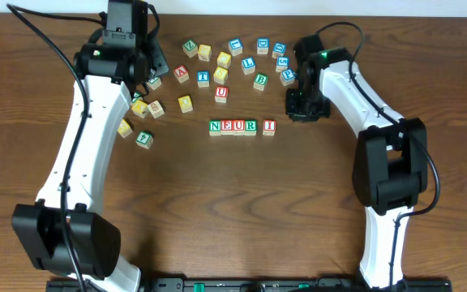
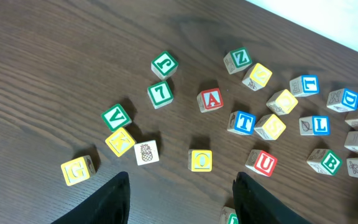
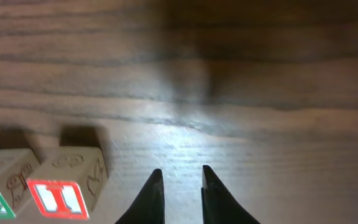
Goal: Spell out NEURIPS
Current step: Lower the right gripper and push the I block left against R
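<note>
A row of cubes reading N (image 1: 216, 126), E (image 1: 227, 126), U (image 1: 239, 126), R (image 1: 250, 126) lies mid-table, with a red I cube (image 1: 269, 126) a small gap to their right. In the right wrist view, the I cube (image 3: 58, 198) sits just left of my right gripper (image 3: 183, 186). That gripper's fingers stand a narrow gap apart over bare wood, with nothing between them. A blue P cube (image 1: 288, 75) lies in the loose group behind the row. My left gripper (image 2: 182, 208) hangs open and empty above the scattered cubes at the back left.
Loose cubes spread across the back: red A (image 2: 211, 99), blue T (image 2: 242, 122), red U (image 2: 265, 163), green 7 (image 2: 160, 93), yellow G (image 2: 76, 170), blue L (image 2: 316, 125), green B (image 2: 327, 163). The right arm (image 1: 355, 89) arcs over the right side.
</note>
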You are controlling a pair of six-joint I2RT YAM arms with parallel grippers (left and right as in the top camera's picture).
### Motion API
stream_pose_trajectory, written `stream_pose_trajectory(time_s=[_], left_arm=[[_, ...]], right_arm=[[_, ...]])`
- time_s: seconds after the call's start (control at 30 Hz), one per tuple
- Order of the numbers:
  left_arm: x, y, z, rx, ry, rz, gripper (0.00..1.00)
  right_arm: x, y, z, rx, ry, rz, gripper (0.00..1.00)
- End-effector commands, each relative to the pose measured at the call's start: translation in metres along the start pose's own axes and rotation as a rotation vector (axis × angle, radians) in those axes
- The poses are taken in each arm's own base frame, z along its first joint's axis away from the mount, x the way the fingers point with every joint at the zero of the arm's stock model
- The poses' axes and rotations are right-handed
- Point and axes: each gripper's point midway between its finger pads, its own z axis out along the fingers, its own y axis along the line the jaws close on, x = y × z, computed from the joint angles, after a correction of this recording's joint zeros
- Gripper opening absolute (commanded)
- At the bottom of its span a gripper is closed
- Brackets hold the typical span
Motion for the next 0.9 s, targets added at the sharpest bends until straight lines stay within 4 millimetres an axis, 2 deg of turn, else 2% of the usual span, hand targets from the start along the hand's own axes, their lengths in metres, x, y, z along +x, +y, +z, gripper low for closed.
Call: stream_pose_trajectory(time_s=[0.0, 0.3, 0.53, 0.87], left_arm=[[-0.002, 0.000, -0.001, -0.002, -0.004, 0.016, 0.53], [-0.002, 0.000, -0.001, -0.002, -0.003, 0.016, 0.53], [-0.002, 0.000, -0.001, -0.002, -0.003, 0.016, 0.53], [-0.001, 0.001, -0.001, -0.003, -0.001, 0.016, 0.53]], right_arm=[[0.005, 0.011, 0.004, -0.006, 0.001, 0.012, 0.15], [0.015, 0.023, 0.009, -0.005, 0.017, -0.003, 0.15], [0.025, 0.022, 0.018, 0.002, 0.045, 0.007, 0.14], [0.028, 0.026, 0.019, -0.021, 0.058, 0.007, 0.14]])
